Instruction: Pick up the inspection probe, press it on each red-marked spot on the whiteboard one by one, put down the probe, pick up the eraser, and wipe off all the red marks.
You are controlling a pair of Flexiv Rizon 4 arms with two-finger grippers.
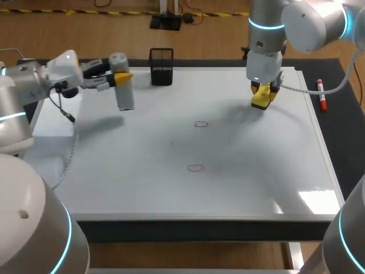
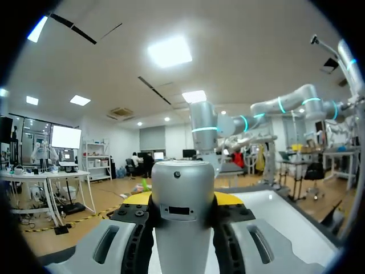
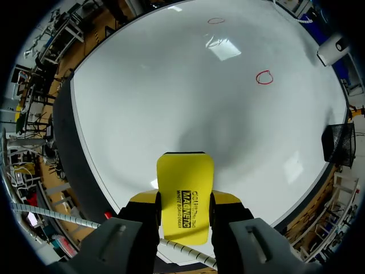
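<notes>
Whiteboard (image 1: 239, 188): the middle and near half form an open, flat passage from left to right, carrying two drawn red marks (image 1: 201, 124) flush with the surface. Far edge, left of centre: upright black mesh holder (image 1: 161, 67). Far left: left gripper (image 1: 121, 76) clamped on the upright probe (image 1: 124, 94), over the board. Far right: right gripper (image 1: 263, 91) gripping the eraser (image 1: 261, 100). Beyond the right edge: marker pen (image 1: 322, 96).

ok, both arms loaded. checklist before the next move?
1. Left end effector shut on probe: ok.
2. Right end effector shut on eraser: ok.
3. Probe put down before wiping: not ok.
4. Two red marks on whiteboard, unwiped: ok.
5. Marks already probed: cannot tell.
6. Whiteboard bare between eraser and marks: ok.
</notes>
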